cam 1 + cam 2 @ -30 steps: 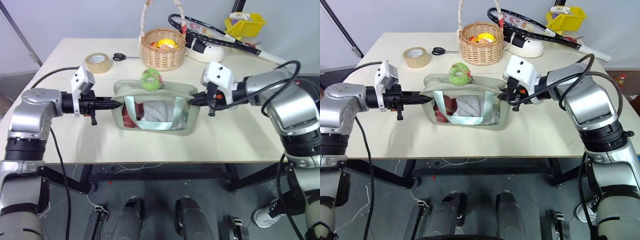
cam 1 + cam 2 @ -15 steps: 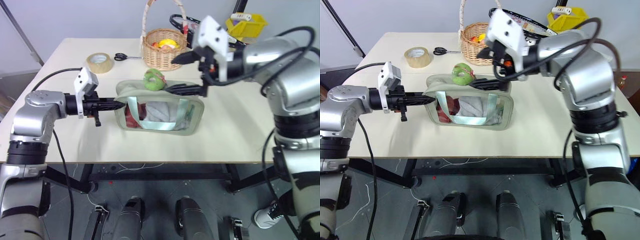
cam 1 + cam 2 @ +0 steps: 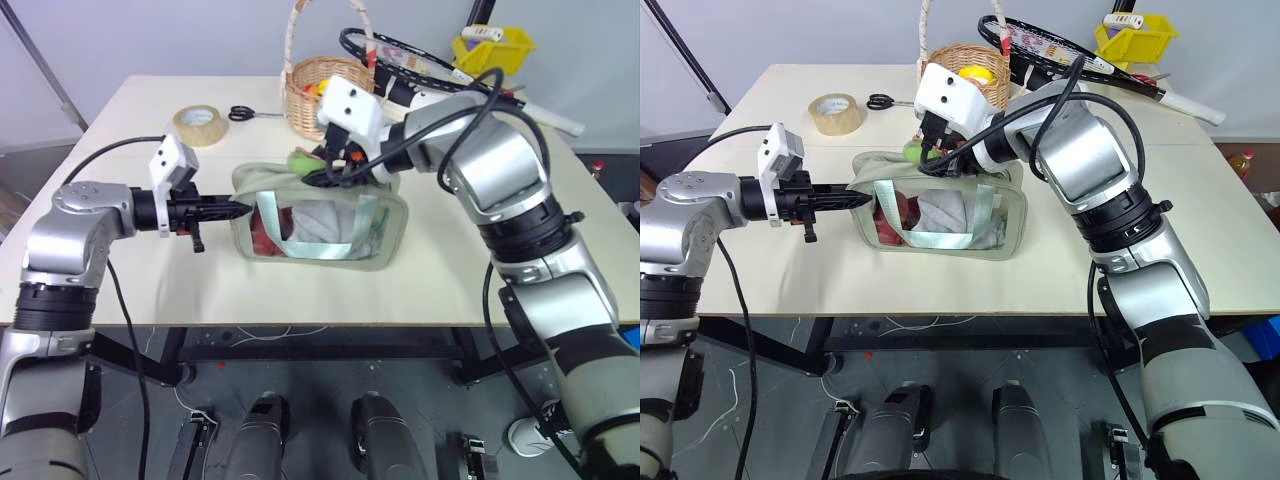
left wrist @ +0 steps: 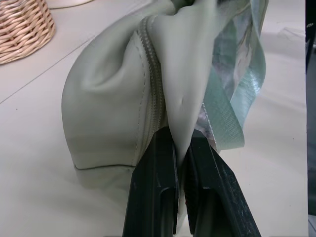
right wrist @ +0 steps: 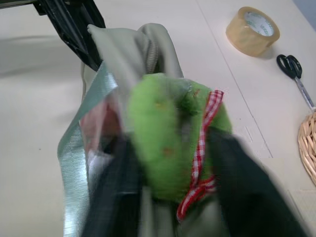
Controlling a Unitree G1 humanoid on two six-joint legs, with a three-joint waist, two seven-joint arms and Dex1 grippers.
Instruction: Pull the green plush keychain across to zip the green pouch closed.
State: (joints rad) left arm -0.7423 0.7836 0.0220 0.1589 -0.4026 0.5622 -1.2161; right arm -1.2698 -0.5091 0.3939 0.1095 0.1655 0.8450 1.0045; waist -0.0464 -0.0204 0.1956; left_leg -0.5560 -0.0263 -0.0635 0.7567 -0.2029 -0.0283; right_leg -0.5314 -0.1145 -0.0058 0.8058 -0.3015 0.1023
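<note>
Fuzzy green plush keychain (image 5: 168, 143); crumpled green pouch (image 4: 113, 108)

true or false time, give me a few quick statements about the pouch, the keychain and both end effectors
1. The left end effector pinches an end of the green pouch. True.
2. The green plush keychain lies inside the wicker basket. False: it sits at the pouch's top edge, between the right end effector's fingers.
3. The roll of tape sits on the table beside the scissors. True.
4. The pouch hangs in the air above the table. False: it rests on the table.
</note>
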